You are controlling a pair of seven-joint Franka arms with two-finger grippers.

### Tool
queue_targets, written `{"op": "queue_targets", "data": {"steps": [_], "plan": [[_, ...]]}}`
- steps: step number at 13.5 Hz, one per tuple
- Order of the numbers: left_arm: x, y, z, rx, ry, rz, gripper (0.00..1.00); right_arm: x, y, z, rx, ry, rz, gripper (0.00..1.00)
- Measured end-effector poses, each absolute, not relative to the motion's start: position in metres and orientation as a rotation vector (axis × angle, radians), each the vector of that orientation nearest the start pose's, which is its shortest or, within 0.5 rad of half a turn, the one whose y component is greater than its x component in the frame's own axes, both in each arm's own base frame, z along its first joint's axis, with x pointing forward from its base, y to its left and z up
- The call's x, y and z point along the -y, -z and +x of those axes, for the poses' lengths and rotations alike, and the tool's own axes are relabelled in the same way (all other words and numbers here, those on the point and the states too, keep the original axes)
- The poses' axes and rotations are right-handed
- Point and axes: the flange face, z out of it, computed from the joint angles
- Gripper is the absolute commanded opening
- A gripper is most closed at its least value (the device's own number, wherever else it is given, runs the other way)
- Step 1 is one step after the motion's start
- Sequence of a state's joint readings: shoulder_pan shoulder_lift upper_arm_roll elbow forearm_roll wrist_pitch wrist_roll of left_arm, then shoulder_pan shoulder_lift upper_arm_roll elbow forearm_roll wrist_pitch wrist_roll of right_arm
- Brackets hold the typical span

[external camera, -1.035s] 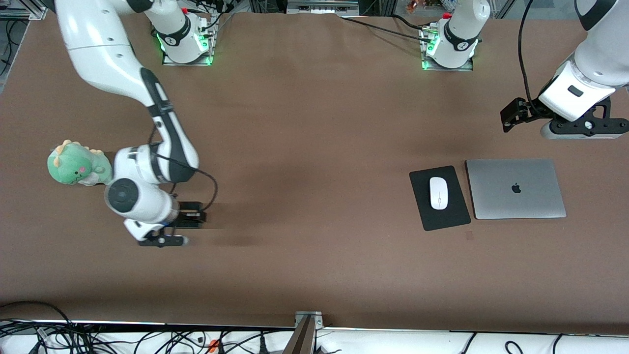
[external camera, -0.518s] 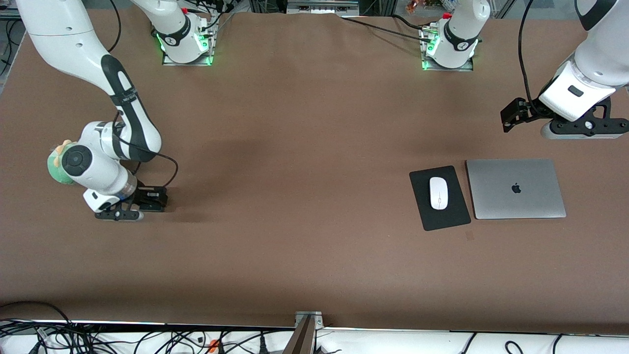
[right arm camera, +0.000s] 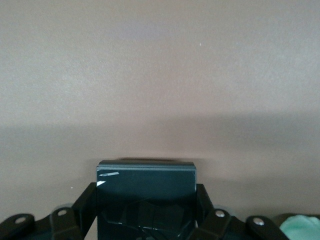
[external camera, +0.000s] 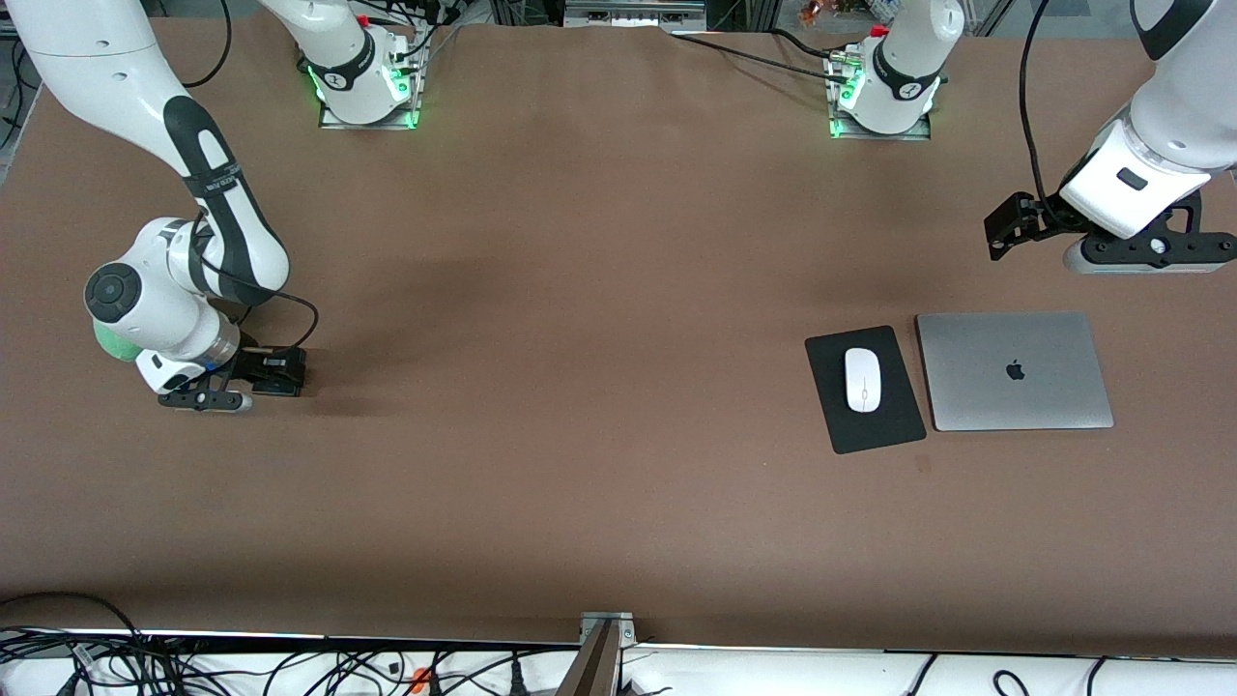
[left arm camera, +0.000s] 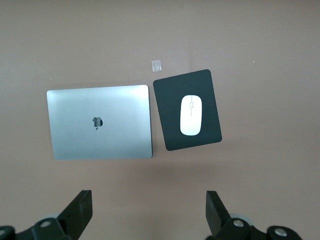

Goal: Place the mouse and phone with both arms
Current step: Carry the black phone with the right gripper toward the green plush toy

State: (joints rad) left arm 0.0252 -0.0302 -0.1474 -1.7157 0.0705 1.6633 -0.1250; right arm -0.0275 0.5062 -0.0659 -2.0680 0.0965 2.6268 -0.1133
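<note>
The white mouse point(external camera: 862, 379) point(left arm camera: 190, 115) lies on a black mouse pad point(external camera: 875, 430) point(left arm camera: 170, 135) toward the left arm's end of the table. My left gripper point(external camera: 1140, 256) point(left arm camera: 148, 200) hangs open and empty, high over the table by the laptop. The black phone point(right arm camera: 146, 185) sits between the fingers of my right gripper point(external camera: 205, 398) point(right arm camera: 146, 200), which is shut on it low over the table at the right arm's end. In the front view the phone is hidden under that hand.
A closed silver laptop point(external camera: 1015, 370) point(left arm camera: 100, 122) lies beside the mouse pad. A green plush toy point(external camera: 116, 343) point(right arm camera: 300, 227) sits mostly hidden under the right arm's wrist. A small tape mark point(external camera: 923, 464) point(left arm camera: 157, 65) lies near the pad's corner.
The right arm has swung toward its own end of the table with the phone in its grip and now covers most of the plush toy. The left arm has not moved.
</note>
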Motion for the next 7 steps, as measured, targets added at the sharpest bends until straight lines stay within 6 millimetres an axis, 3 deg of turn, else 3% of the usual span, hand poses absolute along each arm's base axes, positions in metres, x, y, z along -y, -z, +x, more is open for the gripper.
{"op": "queue_targets", "data": {"steps": [3,4,5,7], "plan": [[0.061,-0.581,0.546,-0.007,-0.02,-3.065,1.0,0.058,-0.175,0.572,-0.039,0.096,-3.132,0.42],[0.061,-0.581,0.546,-0.007,-0.02,-3.065,1.0,0.058,-0.175,0.57,-0.03,0.104,-3.132,0.55],[0.061,-0.581,0.546,-0.007,-0.02,-3.065,1.0,0.059,-0.175,0.568,-0.026,0.102,-3.132,1.0],[0.061,-0.581,0.546,-0.007,-0.02,-3.065,1.0,0.061,-0.176,0.565,-0.025,0.099,-3.132,1.0]]}}
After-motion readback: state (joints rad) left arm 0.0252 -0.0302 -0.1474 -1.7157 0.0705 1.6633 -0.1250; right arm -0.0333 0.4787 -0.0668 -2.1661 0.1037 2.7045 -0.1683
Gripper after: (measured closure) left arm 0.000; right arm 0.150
